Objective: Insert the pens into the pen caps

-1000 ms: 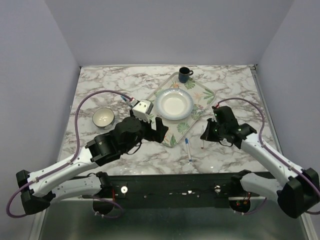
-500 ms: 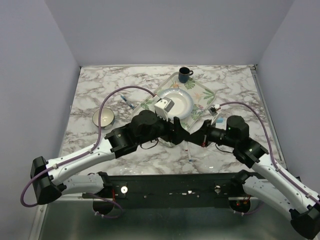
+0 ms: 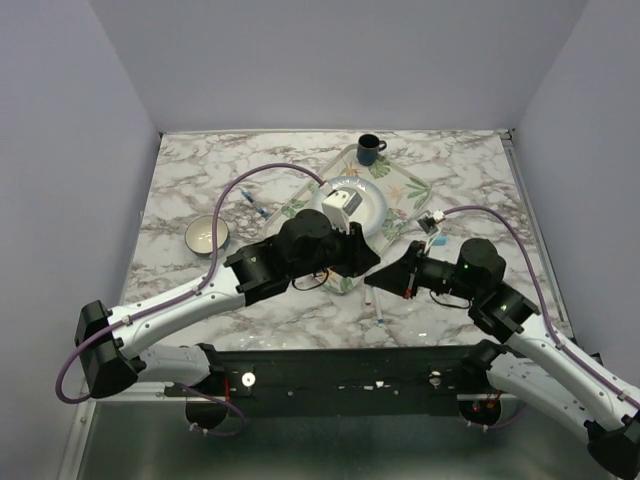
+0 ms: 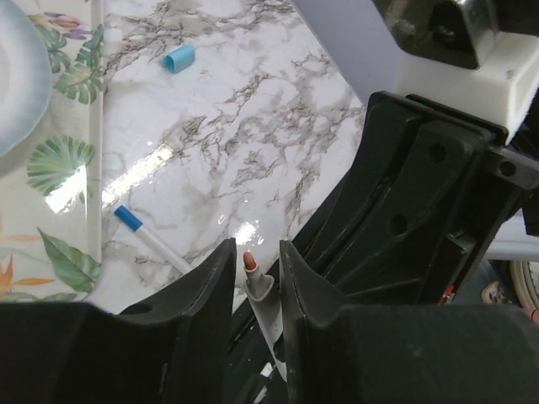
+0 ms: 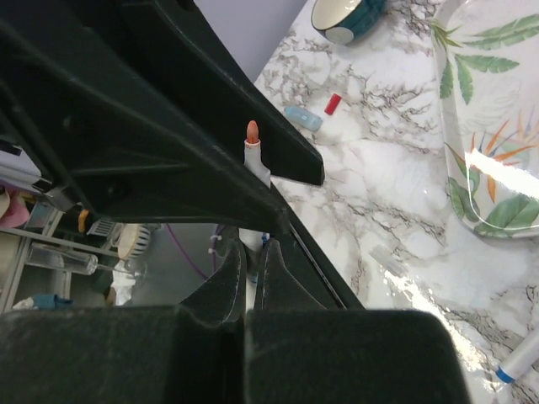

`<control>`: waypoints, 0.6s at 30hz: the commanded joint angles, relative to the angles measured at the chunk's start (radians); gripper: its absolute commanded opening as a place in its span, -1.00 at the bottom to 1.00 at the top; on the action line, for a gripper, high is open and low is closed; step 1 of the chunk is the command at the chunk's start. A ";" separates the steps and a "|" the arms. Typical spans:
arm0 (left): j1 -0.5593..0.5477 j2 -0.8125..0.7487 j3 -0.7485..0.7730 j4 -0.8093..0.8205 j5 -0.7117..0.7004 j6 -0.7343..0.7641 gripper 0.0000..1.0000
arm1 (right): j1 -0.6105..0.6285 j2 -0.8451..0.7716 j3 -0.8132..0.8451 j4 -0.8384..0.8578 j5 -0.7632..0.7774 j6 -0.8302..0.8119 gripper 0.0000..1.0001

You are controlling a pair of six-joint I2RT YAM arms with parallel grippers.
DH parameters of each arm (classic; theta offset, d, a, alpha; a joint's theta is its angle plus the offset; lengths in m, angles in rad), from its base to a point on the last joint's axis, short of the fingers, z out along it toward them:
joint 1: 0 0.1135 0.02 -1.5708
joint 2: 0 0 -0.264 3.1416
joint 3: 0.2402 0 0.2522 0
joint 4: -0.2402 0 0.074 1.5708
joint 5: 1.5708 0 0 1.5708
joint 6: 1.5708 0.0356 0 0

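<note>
My right gripper [image 3: 388,280] [image 5: 253,252] is shut on a slim white pen with a red tip [image 5: 255,160], held above the table's front middle. My left gripper [image 3: 366,264] [image 4: 257,252] meets it there. Its jaws stand narrowly on both sides of that pen's tip end [image 4: 253,273], a thin gap showing each side. A blue-tipped white pen [image 3: 377,302] [image 4: 145,235] lies on the marble below. A light-blue pen cap [image 4: 178,58] lies past the tray. Another light-blue pen cap [image 5: 302,118] and a red pen cap [image 5: 333,103] lie near the bowl.
A leaf-patterned tray [image 3: 405,187] with a white plate [image 3: 372,205] stands at the centre back, a dark mug [image 3: 370,148] behind it. A small bowl [image 3: 205,235] sits at the left. Blue pieces [image 3: 255,203] lie left of the tray. Walls close in three sides.
Both arms swung in to the front middle and met. The right gripper brought the red-tipped pen along. The left jaws narrowed from wide open to close around its tip end.
</note>
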 commanded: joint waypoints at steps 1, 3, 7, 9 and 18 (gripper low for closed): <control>0.003 0.028 0.028 -0.033 -0.013 -0.040 -0.39 | 0.007 -0.021 -0.034 0.077 -0.002 0.028 -0.99; 0.003 0.041 0.037 -0.043 -0.007 -0.046 -0.45 | 0.007 -0.022 -0.037 0.077 0.000 0.034 -0.99; 0.003 0.047 0.051 -0.045 0.001 -0.057 -1.00 | 0.007 -0.036 -0.037 0.077 0.000 0.031 -0.99; 0.005 0.042 0.053 -0.042 0.001 -0.066 -1.00 | 0.007 -0.041 -0.045 0.088 -0.019 0.029 -0.79; 0.003 0.018 0.056 -0.002 -0.042 -0.114 -1.00 | 0.007 -0.097 -0.151 0.169 -0.036 0.088 -0.19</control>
